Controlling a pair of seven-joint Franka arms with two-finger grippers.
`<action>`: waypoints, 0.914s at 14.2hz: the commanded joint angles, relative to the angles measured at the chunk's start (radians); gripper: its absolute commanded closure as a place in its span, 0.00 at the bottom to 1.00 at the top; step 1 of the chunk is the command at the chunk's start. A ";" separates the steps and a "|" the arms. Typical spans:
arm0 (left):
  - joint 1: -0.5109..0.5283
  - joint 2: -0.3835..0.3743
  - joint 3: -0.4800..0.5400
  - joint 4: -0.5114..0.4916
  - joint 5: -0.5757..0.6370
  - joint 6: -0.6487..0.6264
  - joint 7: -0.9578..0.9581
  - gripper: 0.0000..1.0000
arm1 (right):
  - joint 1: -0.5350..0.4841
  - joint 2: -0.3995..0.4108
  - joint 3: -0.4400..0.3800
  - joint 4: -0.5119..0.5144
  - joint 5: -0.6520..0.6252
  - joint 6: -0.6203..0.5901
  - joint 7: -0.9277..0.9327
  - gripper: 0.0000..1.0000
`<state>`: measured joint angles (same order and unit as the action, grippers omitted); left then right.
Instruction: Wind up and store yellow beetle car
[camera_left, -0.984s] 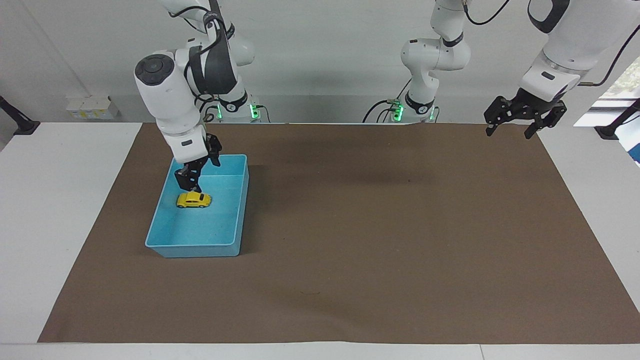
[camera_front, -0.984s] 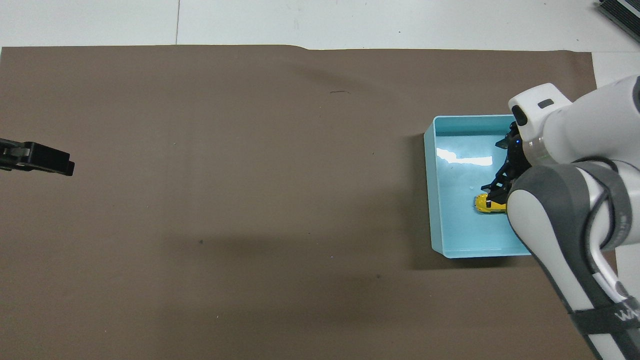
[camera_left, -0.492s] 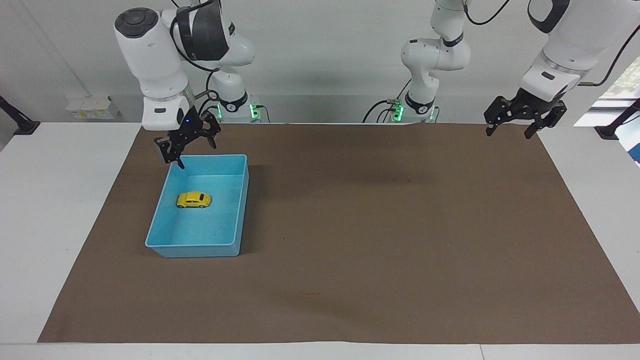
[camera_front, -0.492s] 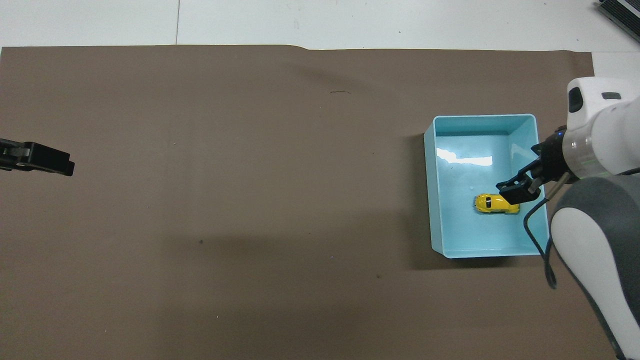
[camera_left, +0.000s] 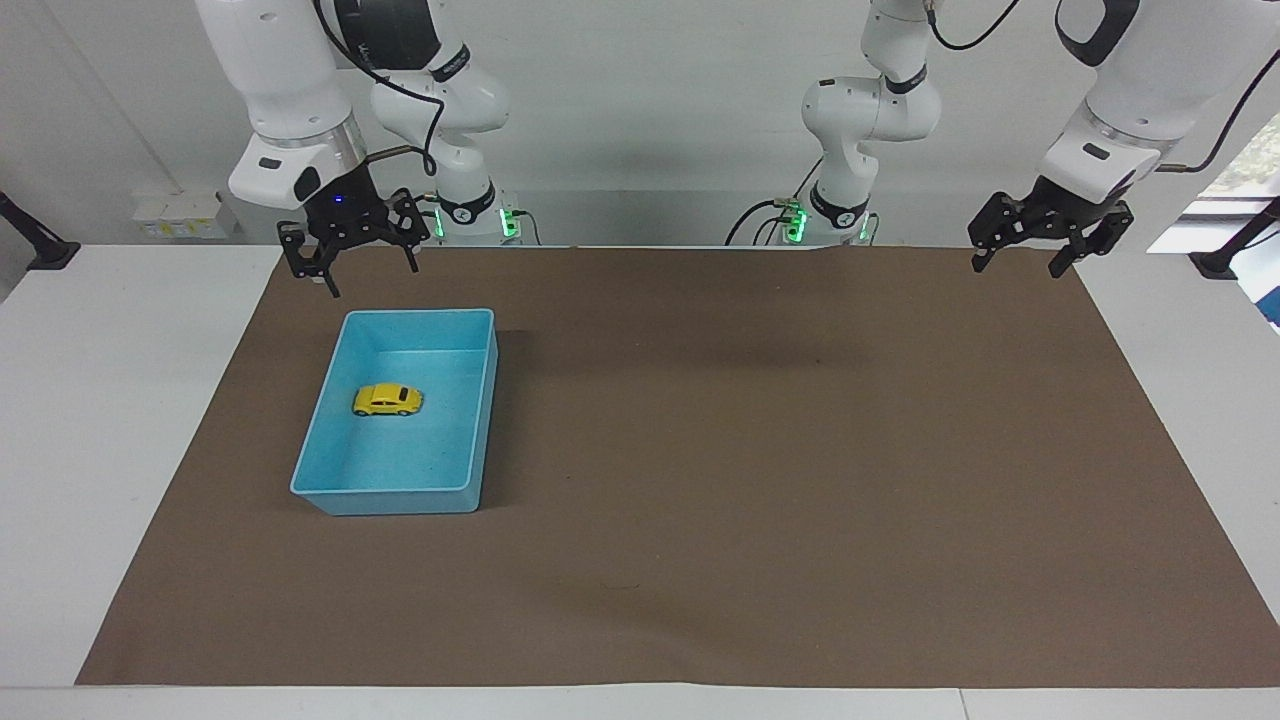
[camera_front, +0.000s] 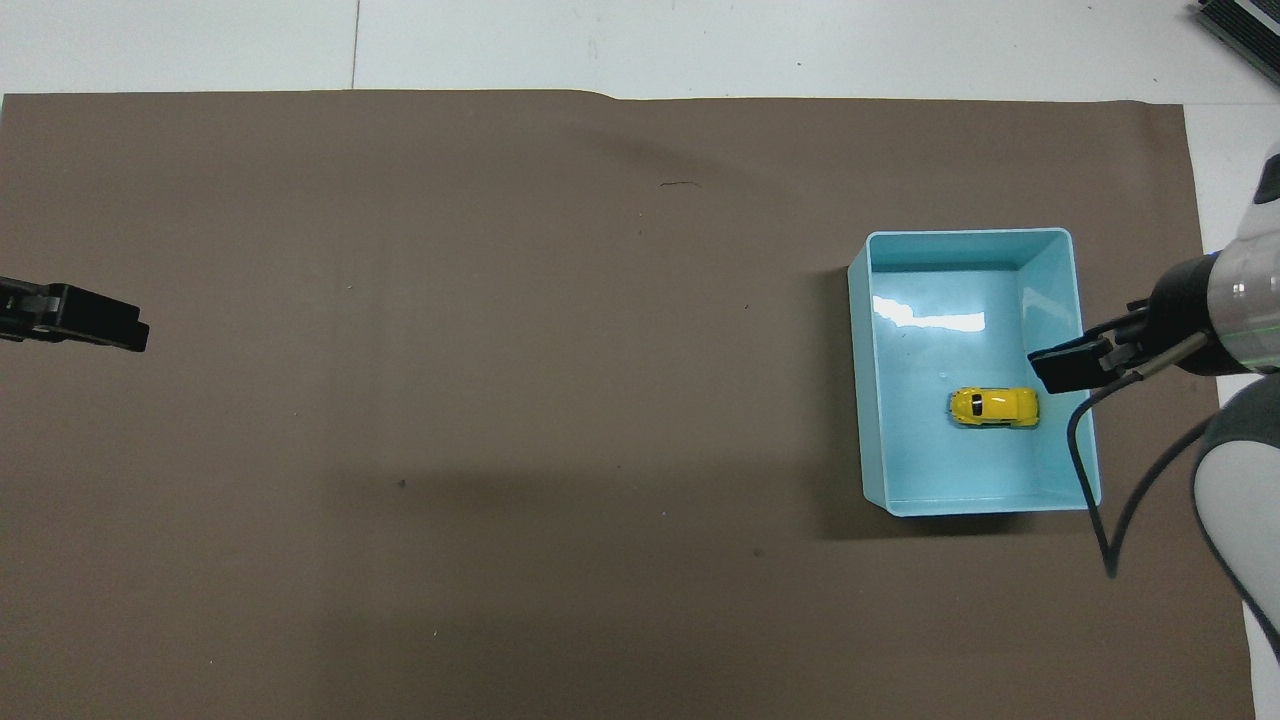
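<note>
We saw both grippers raised in the air with nothing in them. The right gripper (camera_left: 349, 272) hung high above the light blue bin's side rim, about midway along it, with its two fingers spread apart and pointing down. In the overhead view that same right gripper (camera_front: 1075, 365) showed as a dark bar reaching over the bin's rim toward the right arm's end of the table. The left gripper (camera_left: 1022, 258) waited over the middle of the mat's side at the left arm's end of the table, its fingers likewise spread and empty; from above only the tip of the left gripper (camera_front: 95, 322) came into sight.

We found the light blue bin (camera_front: 862, 380) resting on the mat toward the right arm's end of the table. The yellow beetle car (camera_left: 387, 400) sat on its wheels on the bin's floor, roughly in the middle, touching neither wall, and clear of both grippers. In the overhead view the yellow beetle car (camera_front: 993, 407) lay crosswise in the bin.

Farther from the robots, the brown mat (camera_front: 500, 400) ran on to its edge, where the white table (camera_front: 700, 45) showed.
</note>
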<state>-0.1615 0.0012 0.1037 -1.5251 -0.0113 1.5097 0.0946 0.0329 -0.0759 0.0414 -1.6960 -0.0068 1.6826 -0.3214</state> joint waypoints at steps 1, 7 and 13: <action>0.005 -0.012 -0.004 -0.006 0.020 -0.008 0.004 0.00 | -0.013 0.002 0.008 0.073 0.018 -0.069 0.106 0.00; 0.005 -0.012 -0.004 -0.006 0.020 -0.008 0.004 0.00 | -0.013 0.004 0.009 0.125 0.048 -0.127 0.315 0.00; 0.005 -0.010 -0.004 -0.004 0.020 -0.003 0.005 0.00 | -0.014 0.001 0.000 0.124 0.060 -0.118 0.314 0.00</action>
<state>-0.1615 0.0012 0.1037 -1.5250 -0.0113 1.5097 0.0946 0.0328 -0.0774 0.0413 -1.5840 0.0332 1.5740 -0.0250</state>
